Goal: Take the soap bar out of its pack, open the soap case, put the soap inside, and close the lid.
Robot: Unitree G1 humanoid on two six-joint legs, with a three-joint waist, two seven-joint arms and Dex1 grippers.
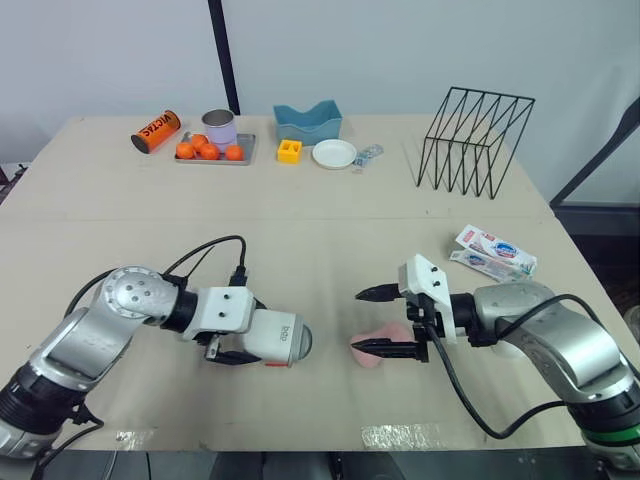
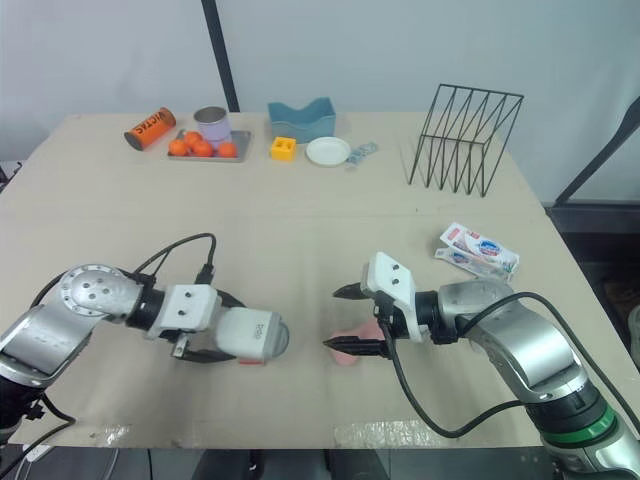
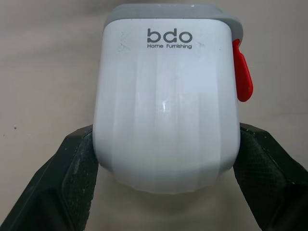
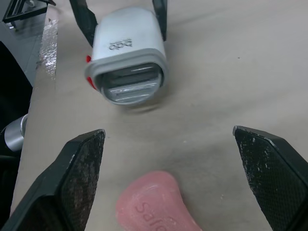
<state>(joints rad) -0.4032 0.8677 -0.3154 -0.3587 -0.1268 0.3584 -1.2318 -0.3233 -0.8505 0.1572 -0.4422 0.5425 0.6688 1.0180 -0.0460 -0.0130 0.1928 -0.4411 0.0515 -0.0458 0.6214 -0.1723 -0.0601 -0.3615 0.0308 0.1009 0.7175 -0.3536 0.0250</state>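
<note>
My left gripper (image 1: 232,347) is shut on the white soap case (image 1: 275,338), which lies on its side just over the table at the front left. The case (image 3: 166,106) has a grey lid end and a red latch (image 3: 242,72), and that end (image 4: 129,84) points toward my right gripper. My right gripper (image 1: 356,320) is open and hovers over the bare pink soap bar (image 1: 378,358), one finger on each side. The soap bar (image 4: 154,204) lies flat on the table. The printed soap pack (image 1: 497,248) lies at the right, behind my right arm.
At the back stand a black wire rack (image 1: 478,140), a blue container (image 1: 308,122), a white plate (image 1: 333,153), a yellow block (image 1: 290,151), a tray (image 1: 246,152) with oranges and a tin, and an orange can (image 1: 155,131) lying down.
</note>
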